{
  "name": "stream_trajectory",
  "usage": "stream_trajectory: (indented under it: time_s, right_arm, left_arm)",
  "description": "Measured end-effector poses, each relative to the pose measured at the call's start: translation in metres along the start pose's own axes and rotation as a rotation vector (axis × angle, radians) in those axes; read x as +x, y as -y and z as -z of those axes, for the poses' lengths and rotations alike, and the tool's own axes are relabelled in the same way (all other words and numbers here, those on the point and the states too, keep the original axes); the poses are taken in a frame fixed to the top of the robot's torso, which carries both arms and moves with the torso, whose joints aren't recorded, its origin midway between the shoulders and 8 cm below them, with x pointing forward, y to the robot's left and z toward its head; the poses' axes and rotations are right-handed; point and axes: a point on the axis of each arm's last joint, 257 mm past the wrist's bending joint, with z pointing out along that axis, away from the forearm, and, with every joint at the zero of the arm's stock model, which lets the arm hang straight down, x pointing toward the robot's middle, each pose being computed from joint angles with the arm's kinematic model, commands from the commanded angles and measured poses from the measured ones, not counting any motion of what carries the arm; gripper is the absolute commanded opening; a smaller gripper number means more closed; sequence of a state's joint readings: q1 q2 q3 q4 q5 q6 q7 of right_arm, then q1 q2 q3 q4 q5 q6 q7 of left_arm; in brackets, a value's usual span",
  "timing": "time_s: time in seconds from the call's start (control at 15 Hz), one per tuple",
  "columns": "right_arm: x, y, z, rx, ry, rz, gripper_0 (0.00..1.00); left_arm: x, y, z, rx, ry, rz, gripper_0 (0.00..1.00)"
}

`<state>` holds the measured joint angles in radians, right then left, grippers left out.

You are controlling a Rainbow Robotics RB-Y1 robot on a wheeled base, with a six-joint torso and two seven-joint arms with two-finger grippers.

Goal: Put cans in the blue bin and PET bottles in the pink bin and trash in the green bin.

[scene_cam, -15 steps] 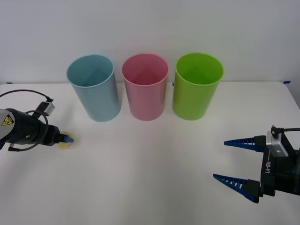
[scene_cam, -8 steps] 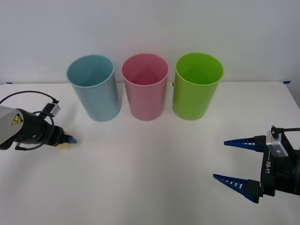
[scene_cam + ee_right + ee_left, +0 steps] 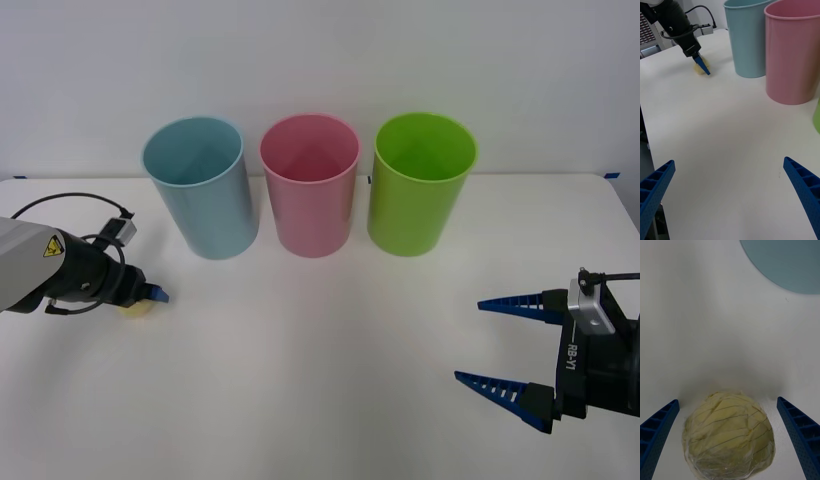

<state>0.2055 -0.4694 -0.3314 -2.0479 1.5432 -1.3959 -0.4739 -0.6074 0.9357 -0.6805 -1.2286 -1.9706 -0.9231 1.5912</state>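
The trash (image 3: 135, 307), a pale-yellow wrinkly ball of wrap, lies on the white table at the far left. My left gripper (image 3: 152, 295) is low over it and open, one blue finger on each side of the trash (image 3: 728, 435), neither touching it. From the right wrist I see that same gripper (image 3: 702, 66) at the trash (image 3: 698, 69). The blue bin (image 3: 200, 190), the pink bin (image 3: 310, 188) and the green bin (image 3: 420, 185) stand upright in a row at the back. My right gripper (image 3: 468, 340) hangs open at the front right, holding nothing. Cans and PET bottles are out of view.
The white table (image 3: 320, 340) spreads wide between the two arms. A black cable (image 3: 70, 200) loops over the left wrist. The wall rises right behind the bins.
My left arm has shifted slightly right, its fingertips edging past the trash. The trash, the bins and the right arm have not moved.
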Motion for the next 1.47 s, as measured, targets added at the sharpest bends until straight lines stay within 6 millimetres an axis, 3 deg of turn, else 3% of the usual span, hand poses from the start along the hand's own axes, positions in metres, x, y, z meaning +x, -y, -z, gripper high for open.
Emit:
stream_trajectory:
  time_s: [0.07,0.13,0.2,0.27,0.87,1.47]
  right_arm:
    - [0.0,0.0,0.0,0.0,0.0,0.0,1.0]
    - [0.0,0.0,0.0,0.0,0.0,0.0,1.0]
    - [0.0,0.0,0.0,0.0,0.0,0.0,1.0]
    - [0.0,0.0,0.0,0.0,0.0,0.0,1.0]
    - [0.0,0.0,0.0,0.0,0.0,0.0,1.0]
    - [0.0,0.0,0.0,0.0,0.0,0.0,1.0]
  left_arm:
    - [0.0,0.0,0.0,0.0,-0.002,-0.001,0.7]
    - [0.001,0.0,0.0,0.0,-0.003,-0.002,0.5]
    - [0.001,0.0,0.0,0.0,-0.004,-0.005,0.17]
    - [0.001,0.0,0.0,-0.001,-0.004,-0.008,0.0]
    - [0.006,-0.003,-0.001,0.007,-0.009,-0.069,0.0]
    - [0.007,0.0,0.026,0.178,0.121,-0.265,0.0]
